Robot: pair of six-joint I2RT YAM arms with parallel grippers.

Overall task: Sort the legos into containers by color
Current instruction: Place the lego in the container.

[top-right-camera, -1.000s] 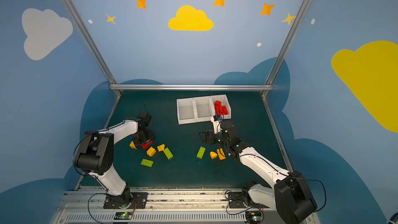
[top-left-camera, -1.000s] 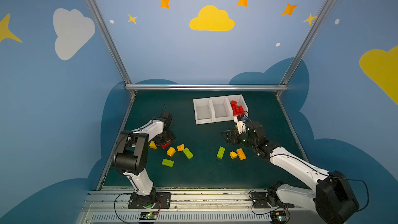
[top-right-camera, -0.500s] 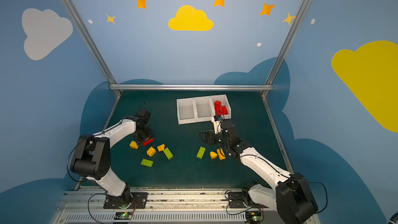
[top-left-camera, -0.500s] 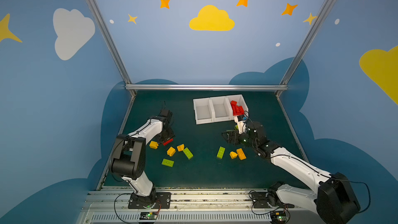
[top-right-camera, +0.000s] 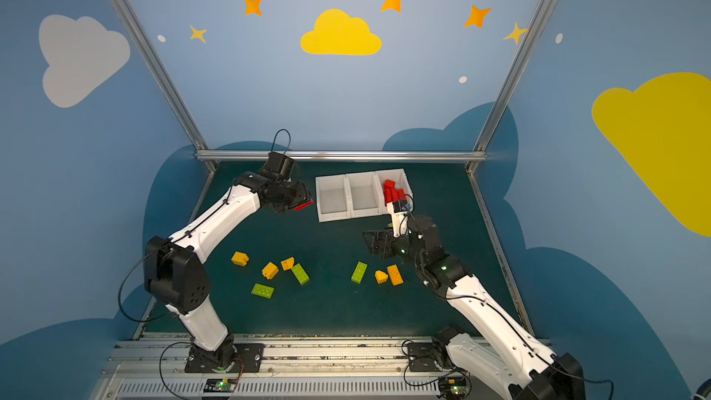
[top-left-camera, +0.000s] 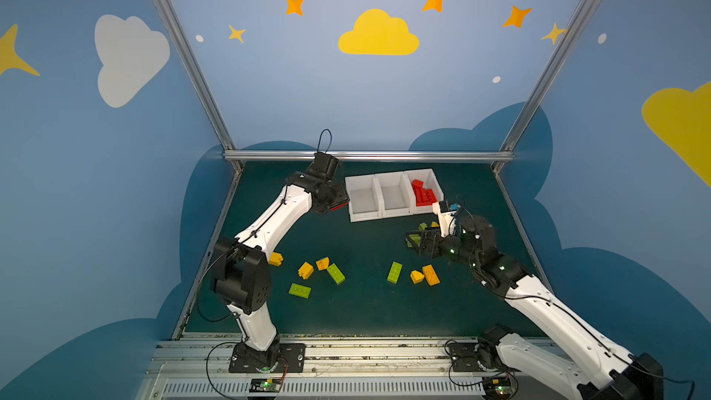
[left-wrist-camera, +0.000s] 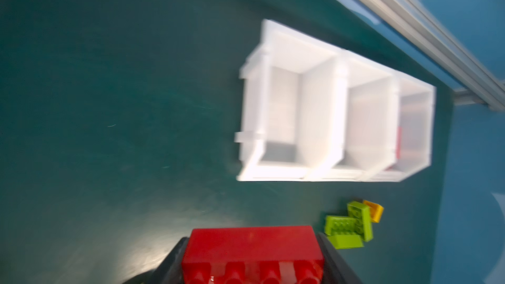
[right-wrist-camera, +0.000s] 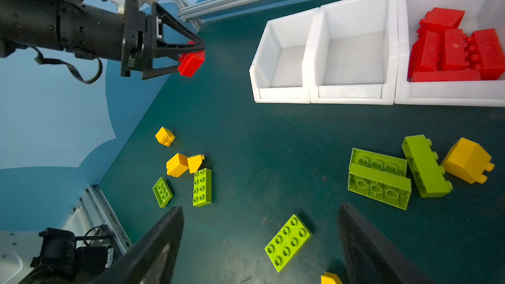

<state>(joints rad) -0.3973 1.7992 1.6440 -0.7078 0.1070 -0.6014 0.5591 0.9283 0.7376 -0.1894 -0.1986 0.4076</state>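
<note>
risk: red brick is pinched at the tips of the left gripper, aloft just beside the leftmost bin. a slip would drop it short or into an empty bin. red bin is at the far right end with the right arm close in front, so the arms may clash. left arm stretched forward. right gripper spread wide, empty, near green bricks.

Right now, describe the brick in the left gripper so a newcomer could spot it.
Find the white row of three bins at the back of the green table. Beside its empty end bin, the left gripper grips a red brick. It is the only red brick outside the bins; the loose bricks are green or yellow.
</note>
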